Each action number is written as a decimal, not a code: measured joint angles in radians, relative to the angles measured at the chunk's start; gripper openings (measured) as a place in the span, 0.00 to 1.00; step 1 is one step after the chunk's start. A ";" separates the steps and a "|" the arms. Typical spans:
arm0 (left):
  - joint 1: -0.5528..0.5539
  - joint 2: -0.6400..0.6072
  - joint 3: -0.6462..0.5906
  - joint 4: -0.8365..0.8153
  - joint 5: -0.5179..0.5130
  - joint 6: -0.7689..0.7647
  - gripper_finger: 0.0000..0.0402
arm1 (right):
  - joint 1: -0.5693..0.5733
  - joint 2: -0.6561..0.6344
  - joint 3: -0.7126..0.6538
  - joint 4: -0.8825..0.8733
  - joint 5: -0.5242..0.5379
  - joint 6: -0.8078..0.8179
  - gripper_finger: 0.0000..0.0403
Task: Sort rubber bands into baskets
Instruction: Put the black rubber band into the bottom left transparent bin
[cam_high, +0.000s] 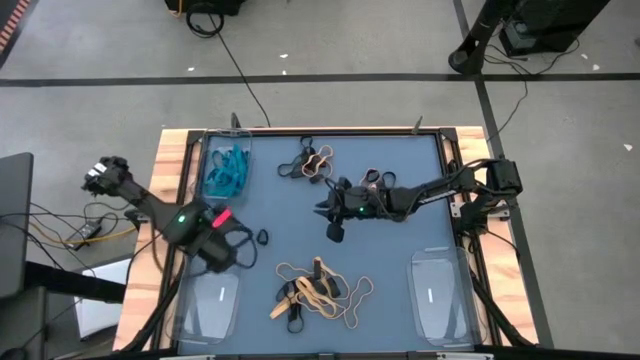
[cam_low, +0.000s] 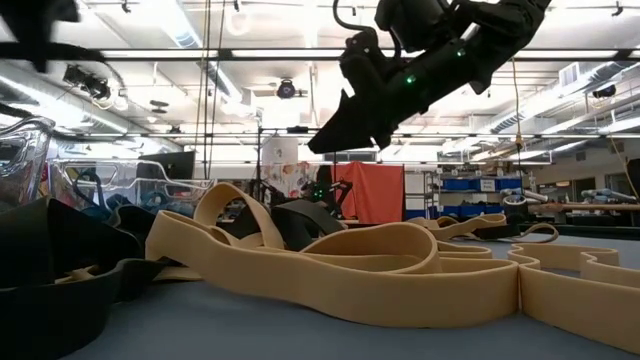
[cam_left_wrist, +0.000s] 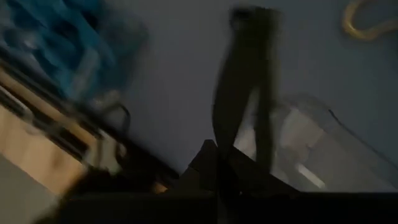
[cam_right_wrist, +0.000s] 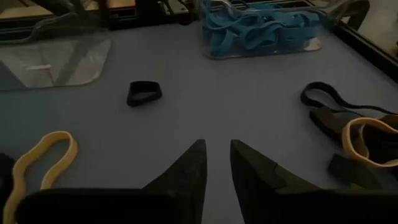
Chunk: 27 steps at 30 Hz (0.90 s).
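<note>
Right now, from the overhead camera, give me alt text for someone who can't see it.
Two dark arms work over a blue table: the left gripper dangles a black rubber band near an empty clear basket, and the right gripper hovers mid-table. Teal bands fill the far left basket; tan and black bands lie loose.

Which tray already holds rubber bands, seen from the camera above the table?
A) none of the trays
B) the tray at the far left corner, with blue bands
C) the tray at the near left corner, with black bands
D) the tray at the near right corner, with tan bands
B: in the view from above, the far-left tray is filled with blue bands, while the near-left tray and the near-right tray show no bands inside.
</note>
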 joint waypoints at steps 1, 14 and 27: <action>-0.024 0.000 0.000 0.004 0.021 -0.026 0.02 | 0.004 0.000 0.000 0.003 0.000 0.006 0.21; -0.229 0.000 -0.204 0.332 0.384 -0.218 0.02 | 0.016 0.000 0.000 0.016 0.001 0.022 0.21; -0.253 0.000 -0.344 0.568 0.327 -0.236 0.26 | 0.016 0.000 0.000 0.024 0.002 0.043 0.21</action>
